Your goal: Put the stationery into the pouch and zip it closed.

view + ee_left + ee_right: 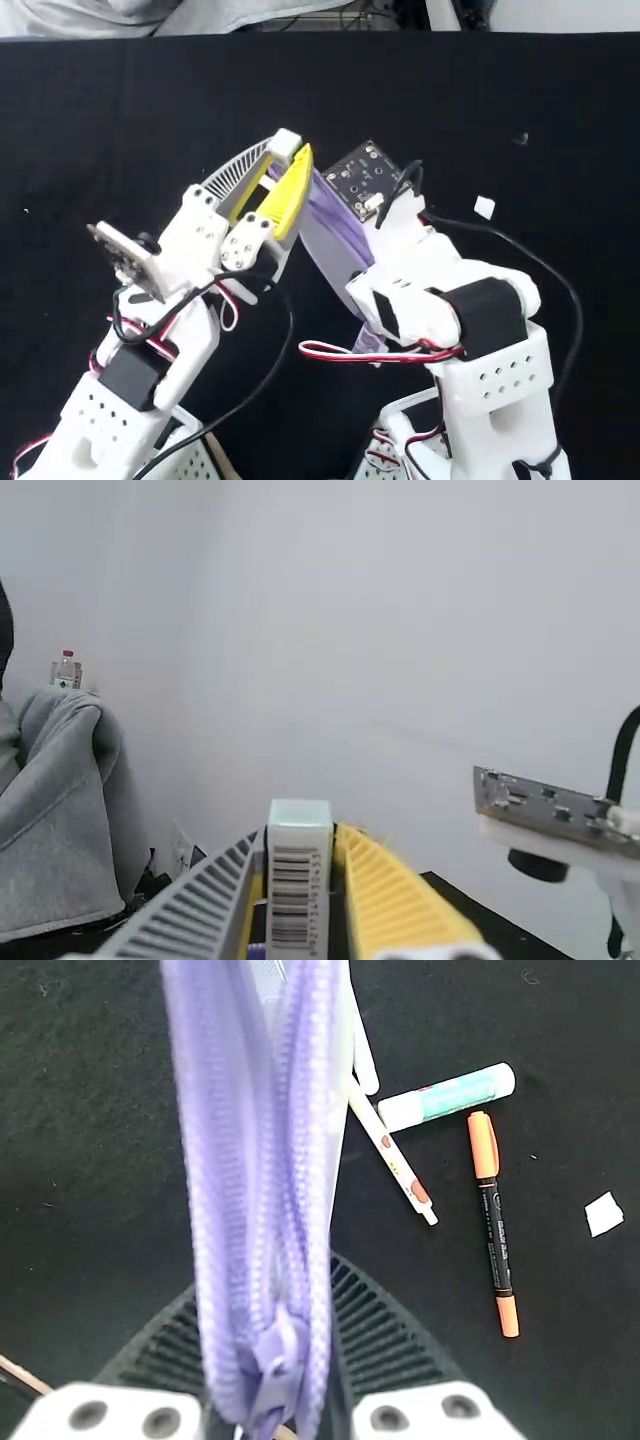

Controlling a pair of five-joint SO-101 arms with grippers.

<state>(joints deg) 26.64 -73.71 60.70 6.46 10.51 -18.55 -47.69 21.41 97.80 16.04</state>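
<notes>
A small white paper scrap (484, 207) can be seen on the black cloth-covered table (560, 110), with crumpled grey fabric (150, 14) heaped past its far edge.

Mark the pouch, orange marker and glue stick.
pouch (262, 1160), right wrist view, zippered edge.
orange marker (495, 1232), right wrist view, black mid-barrel.
glue stick (447, 1097), right wrist view, mid-body.

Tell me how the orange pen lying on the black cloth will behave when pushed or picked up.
The orange pen looks slim and round, so a sideways push would probably roll it, though the black cloth may slow that. It lies dead straight, so likely stiff. Its narrow barrel could slip from a loose pinch.
</notes>
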